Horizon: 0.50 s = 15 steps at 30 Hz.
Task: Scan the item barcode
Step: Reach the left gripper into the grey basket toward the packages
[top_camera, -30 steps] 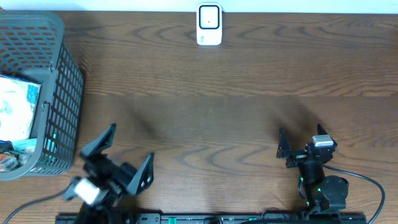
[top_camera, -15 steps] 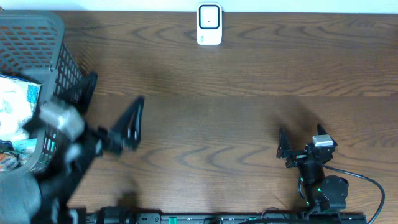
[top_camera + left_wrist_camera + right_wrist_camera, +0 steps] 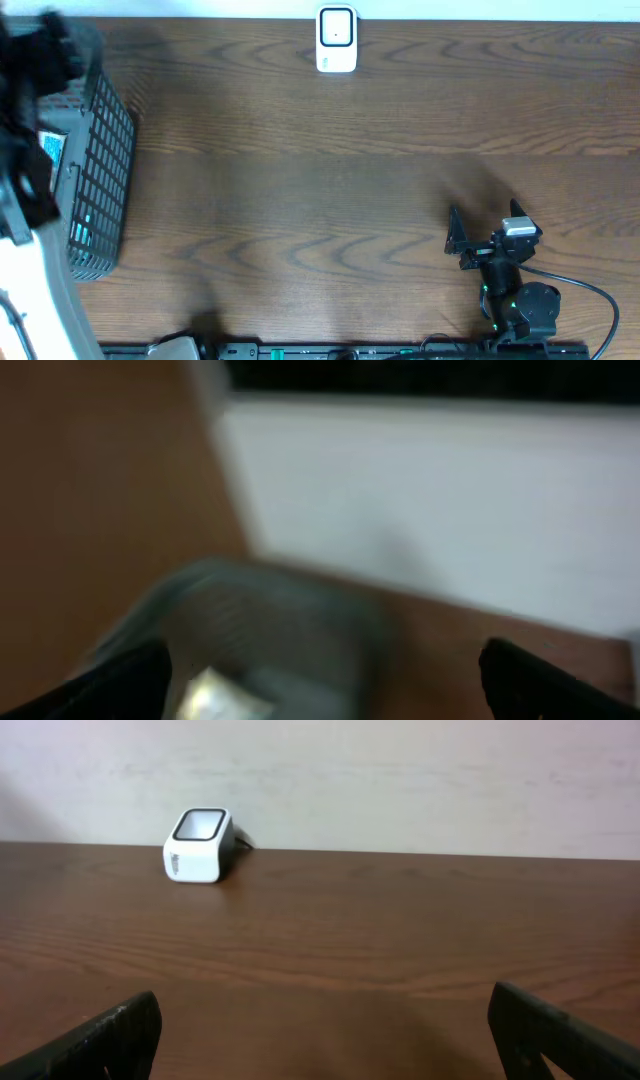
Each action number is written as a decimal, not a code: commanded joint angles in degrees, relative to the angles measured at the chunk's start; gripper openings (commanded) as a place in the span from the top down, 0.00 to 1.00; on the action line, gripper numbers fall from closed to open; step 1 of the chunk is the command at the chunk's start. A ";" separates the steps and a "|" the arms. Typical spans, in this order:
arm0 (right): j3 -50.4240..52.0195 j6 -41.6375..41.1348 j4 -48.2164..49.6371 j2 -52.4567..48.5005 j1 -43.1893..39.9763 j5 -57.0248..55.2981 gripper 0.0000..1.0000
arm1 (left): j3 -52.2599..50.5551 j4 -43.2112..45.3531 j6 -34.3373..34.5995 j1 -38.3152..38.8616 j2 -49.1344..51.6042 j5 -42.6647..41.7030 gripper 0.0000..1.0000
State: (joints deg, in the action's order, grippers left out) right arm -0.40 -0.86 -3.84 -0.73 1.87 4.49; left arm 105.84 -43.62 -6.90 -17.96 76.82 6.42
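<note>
The item [image 3: 52, 152] lies in the basket [image 3: 102, 150] at the far left of the table [image 3: 330, 190]. From overhead only a pale blue-and-white sliver of it shows, between the basket's mesh wall and my left arm [image 3: 28, 190], which crosses above the basket as a dark, smeared shape. What kind of package it is I cannot tell. A little teal glints through the mesh lower down, but I cannot say whether that belongs to the same item.

My left gripper [image 3: 325, 690] is spread wide and has hold of nothing. In its wrist view the two dark fingertips sit at the bottom corners, well apart, with the grey rim of the basket between and beyond them. That whole view is blurred; a white smudge inside the basket is too soft for me to identify. Behind the basket runs a pale wall [image 3: 430, 510].

The scanner [image 3: 337, 40] stands upright at the far edge of the table, near the middle, well apart from the basket and from both my arms. It is a small white box with a dark-rimmed window on its face. From my right wrist it sits left of centre, against the wall.

My right gripper [image 3: 487, 228] rests low on the right, near the table's front edge, jaws fully apart and empty — its fingertips show at the bottom corners of the wrist view, with only bare brown wood between them
</note>
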 commanded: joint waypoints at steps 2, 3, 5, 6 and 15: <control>0.07 -0.37 -0.22 0.24 0.44 0.35 0.01 | 0.79 -4.57 3.15 -9.42 5.88 6.64 0.02; 0.07 -0.37 -0.22 0.24 0.44 0.35 0.01 | 0.59 -5.31 3.19 -10.99 7.26 6.01 0.03; 0.07 -0.37 -0.22 0.24 0.44 0.35 0.01 | 0.22 -6.32 3.37 -12.94 9.09 4.20 0.02; 0.07 -0.37 -0.22 0.24 0.44 0.35 0.01 | 0.02 -6.67 3.37 -13.53 9.84 2.43 0.02; 0.07 -0.37 -0.22 0.24 0.44 0.35 0.01 | -0.68 -8.28 3.32 -14.03 13.09 -0.83 0.02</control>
State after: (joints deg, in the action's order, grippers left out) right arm -0.40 -0.89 -3.84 -0.73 1.87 4.47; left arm 105.08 -51.42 -4.27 -31.79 88.84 6.26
